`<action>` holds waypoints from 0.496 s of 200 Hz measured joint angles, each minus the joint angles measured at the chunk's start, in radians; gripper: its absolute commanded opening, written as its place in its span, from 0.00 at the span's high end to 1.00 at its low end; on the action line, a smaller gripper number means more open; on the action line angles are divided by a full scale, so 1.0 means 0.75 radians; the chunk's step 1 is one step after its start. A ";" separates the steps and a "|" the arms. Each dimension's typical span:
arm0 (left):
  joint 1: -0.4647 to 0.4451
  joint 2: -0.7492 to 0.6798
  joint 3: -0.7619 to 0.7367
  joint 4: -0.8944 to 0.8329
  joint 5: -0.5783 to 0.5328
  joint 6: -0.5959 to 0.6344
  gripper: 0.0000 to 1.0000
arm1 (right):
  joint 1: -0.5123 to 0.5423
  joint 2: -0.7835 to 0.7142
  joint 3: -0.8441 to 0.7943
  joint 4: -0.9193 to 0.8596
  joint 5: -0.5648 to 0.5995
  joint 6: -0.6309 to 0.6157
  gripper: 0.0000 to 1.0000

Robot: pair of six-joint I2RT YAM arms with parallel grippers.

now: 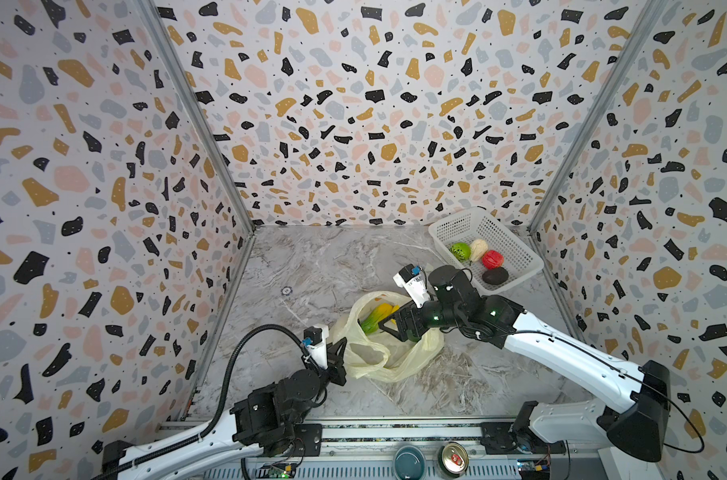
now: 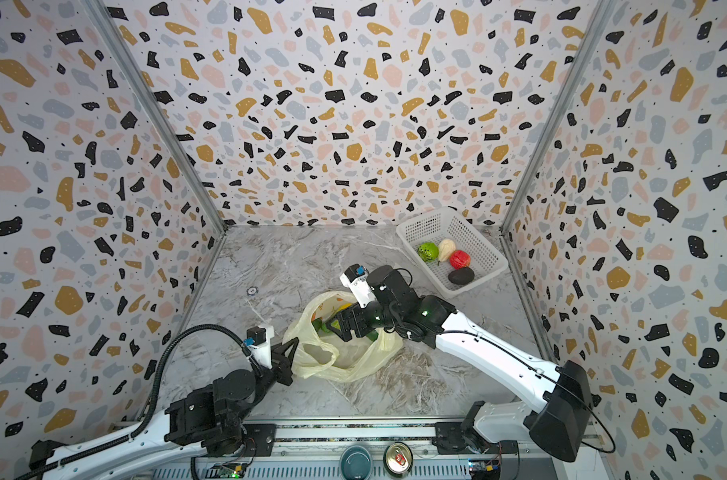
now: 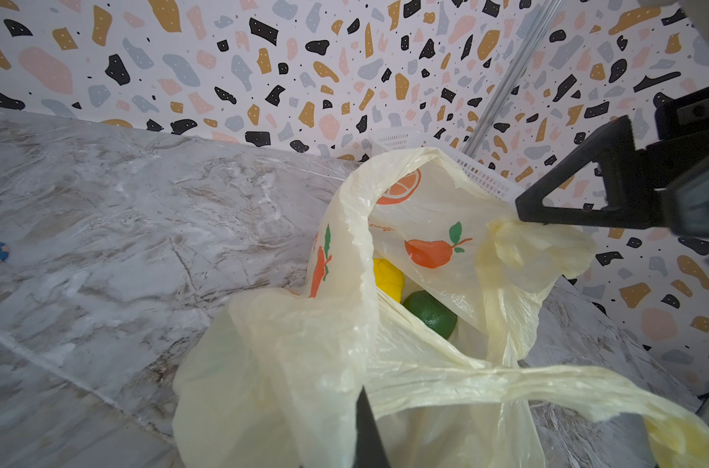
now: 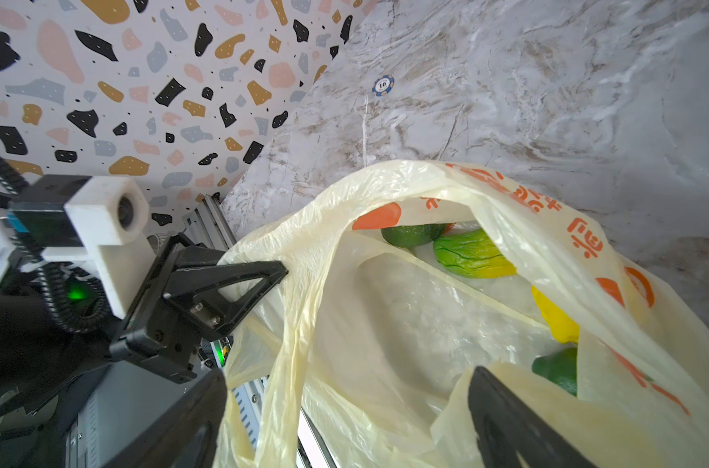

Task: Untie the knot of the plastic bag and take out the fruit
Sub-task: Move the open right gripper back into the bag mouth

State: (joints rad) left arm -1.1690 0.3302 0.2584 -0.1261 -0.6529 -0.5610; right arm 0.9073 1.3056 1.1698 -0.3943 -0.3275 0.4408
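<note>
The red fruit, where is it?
In both top views the red fruit lies in the white basket at the back right, next to the cream-white fruit and just behind the black fruit.

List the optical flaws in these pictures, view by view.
Both top views: wide lens splays the walls outward, light even, no hard shadows. Left wrist view: the left pincer, close to the lens, is a dark blur; the plastic bag is sharp. Right wrist view: the fingers of the right pincer are out of focus, and sheen pales the table.
</note>
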 measured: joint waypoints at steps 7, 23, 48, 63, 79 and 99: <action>0.000 -0.001 0.000 0.001 0.000 0.000 1.00 | 0.005 0.013 0.000 0.001 0.003 -0.004 0.06; 0.000 0.000 0.000 0.000 0.000 0.000 1.00 | 0.012 0.048 0.000 0.003 0.004 -0.022 0.06; 0.000 0.000 0.000 0.000 0.000 0.000 1.00 | 0.014 0.133 -0.020 0.032 0.004 -0.052 0.06; 0.000 -0.001 0.000 0.000 0.000 0.000 1.00 | 0.014 0.178 -0.068 0.070 0.007 -0.061 0.06; 0.000 -0.006 0.000 0.000 0.000 0.000 1.00 | 0.013 0.223 -0.110 0.096 0.007 -0.062 0.07; 0.000 -0.016 0.000 -0.001 0.001 0.000 1.00 | 0.009 0.277 -0.138 0.152 0.007 -0.060 0.07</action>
State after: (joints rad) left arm -1.1690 0.3180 0.2584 -0.1265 -0.6525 -0.5610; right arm 0.9138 1.5131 1.0660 -0.2802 -0.3225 0.3962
